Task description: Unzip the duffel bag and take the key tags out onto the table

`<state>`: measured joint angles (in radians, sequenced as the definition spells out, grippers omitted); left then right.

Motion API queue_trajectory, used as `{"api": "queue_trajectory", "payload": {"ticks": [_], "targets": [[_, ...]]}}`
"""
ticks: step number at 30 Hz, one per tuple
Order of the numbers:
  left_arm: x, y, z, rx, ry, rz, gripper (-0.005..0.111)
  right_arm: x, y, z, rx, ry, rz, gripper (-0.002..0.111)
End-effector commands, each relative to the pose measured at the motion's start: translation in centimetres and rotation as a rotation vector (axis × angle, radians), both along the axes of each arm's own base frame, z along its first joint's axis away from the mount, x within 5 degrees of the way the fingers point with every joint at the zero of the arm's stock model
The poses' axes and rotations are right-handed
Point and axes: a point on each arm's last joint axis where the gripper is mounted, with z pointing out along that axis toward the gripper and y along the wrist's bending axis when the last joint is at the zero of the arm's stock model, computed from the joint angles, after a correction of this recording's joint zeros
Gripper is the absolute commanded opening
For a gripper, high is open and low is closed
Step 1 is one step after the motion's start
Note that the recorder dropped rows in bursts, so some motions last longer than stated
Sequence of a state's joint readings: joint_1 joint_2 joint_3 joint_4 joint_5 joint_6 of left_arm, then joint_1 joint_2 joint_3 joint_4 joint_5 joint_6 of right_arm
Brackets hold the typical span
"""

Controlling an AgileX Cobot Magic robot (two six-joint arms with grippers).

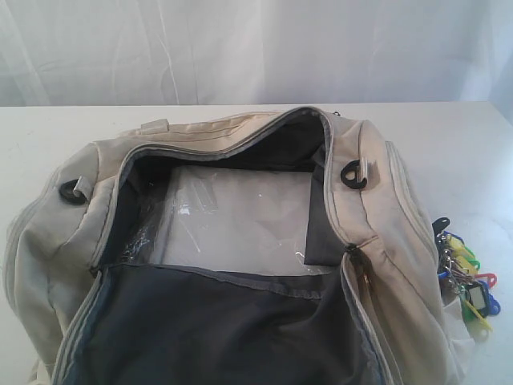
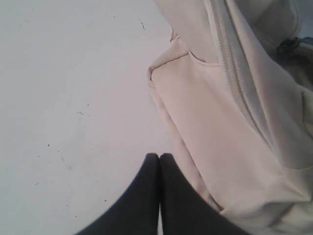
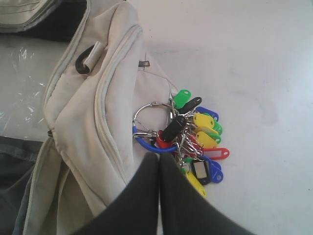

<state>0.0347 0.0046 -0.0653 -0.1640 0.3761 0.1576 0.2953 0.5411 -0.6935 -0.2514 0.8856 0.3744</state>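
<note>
A: How does the left gripper stand?
B: Its black fingers are pressed together, holding nothing, above the smooth white table. The cream fabric duffel bag lies just beside its tips.
A: And the right gripper?
B: Also pressed together and empty. Just ahead of its tips the key tags, glossy blue, green, yellow and red plastic on metal rings, lie on the table against the bag's side.
A: The bag itself?
B: Unzipped and gaping, showing dark grey lining and a crinkled clear plastic sheet.

Lab-style setup: white table, white draped backdrop
</note>
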Motion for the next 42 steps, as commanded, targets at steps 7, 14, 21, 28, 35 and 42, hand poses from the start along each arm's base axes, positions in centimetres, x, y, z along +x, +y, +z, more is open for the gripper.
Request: {"api": "queue_trajectory", "payload": {"ticks": [7, 14, 21, 28, 35, 42], "targets": [[0.7, 0.5, -0.4, 0.096, -0.147, 0.010, 0.000, 0.0, -0.2, 0.0, -0.006, -0.008, -0.012, 0.000], [0.7, 0.3, -0.3, 0.092, -0.162, -0.038, 0.000, 0.0, -0.2, 0.0, -0.006, -0.008, -0.012, 0.000], [0.6, 0.1, -0.7, 0.020, -0.113, -0.027, 0.000, 0.0, -0.2, 0.0, -0.006, -0.008, -0.012, 0.000], [0.5, 0.5, -1.0, -0.126, -0.062, 0.095, 0.000, 0.0, -0.2, 0.0, -0.006, -0.008, -0.012, 0.000], [0.6, 1.0, -1.0, -0.155, -0.067, 0.207, 0.000, 0.0, -0.2, 0.0, -0.006, -0.008, -0.012, 0.000], [0.5, 0.9, -1.0, -0.105, -0.065, 0.157, 0.000, 0.0, -0.2, 0.0, -0.006, -0.008, -0.012, 0.000]]}}
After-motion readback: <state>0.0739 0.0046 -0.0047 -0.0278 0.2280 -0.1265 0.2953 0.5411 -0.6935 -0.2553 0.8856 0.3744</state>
